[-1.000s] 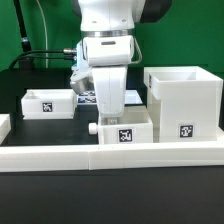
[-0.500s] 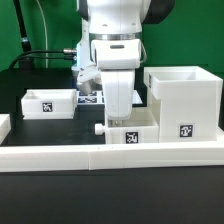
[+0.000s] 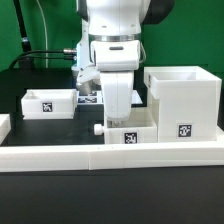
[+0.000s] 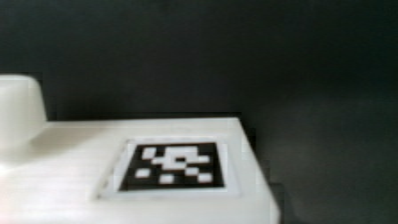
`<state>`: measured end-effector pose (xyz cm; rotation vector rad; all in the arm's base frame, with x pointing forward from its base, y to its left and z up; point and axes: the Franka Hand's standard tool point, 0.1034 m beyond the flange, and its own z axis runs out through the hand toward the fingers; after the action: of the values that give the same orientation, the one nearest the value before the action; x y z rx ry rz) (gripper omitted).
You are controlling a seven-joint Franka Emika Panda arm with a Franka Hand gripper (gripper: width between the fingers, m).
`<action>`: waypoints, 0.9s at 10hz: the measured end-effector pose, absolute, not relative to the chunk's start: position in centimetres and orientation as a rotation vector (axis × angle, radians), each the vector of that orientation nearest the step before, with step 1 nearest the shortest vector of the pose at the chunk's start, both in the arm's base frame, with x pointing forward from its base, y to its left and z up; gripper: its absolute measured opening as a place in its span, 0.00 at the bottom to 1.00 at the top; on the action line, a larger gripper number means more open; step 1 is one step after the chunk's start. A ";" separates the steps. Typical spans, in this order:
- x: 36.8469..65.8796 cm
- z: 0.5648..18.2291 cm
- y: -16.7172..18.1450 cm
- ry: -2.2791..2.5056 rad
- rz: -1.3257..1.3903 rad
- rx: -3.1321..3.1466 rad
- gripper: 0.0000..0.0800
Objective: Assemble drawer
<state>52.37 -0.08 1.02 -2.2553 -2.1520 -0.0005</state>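
Observation:
A small white tray [image 3: 141, 124] with a side knob [image 3: 98, 128] and a square tag stands just behind the border wall, touching the large open housing [image 3: 185, 100] at the exterior view's right. My gripper [image 3: 118, 108] reaches straight down into this tray; its fingertips are hidden at the tray's rim, and the tray moves along with it. A second small tray [image 3: 48, 102] sits at the exterior view's left. The wrist view shows a white tagged surface of the tray [image 4: 80, 150] close up, with no fingers visible.
The long low white border wall [image 3: 60, 155] runs across the front. The marker board [image 3: 88, 98] lies behind the arm between the two trays. Black cables and a green object are at the back left. A white rounded shape [image 4: 15, 110] shows at the wrist view's edge.
Between one second and half a second ago the gripper and the knobbed tray shifted together toward the housing. Since then they and the housing have moved slightly left.

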 end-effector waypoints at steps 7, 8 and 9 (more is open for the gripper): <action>52.8 0.9 0.9 -2.179 -0.024 -2.247 0.06; 52.8 0.9 1.3 -2.160 -0.036 -2.271 0.06; 52.9 1.0 1.2 -2.156 -0.037 -2.276 0.06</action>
<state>52.86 1.17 0.95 -2.2765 -2.1565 -0.0369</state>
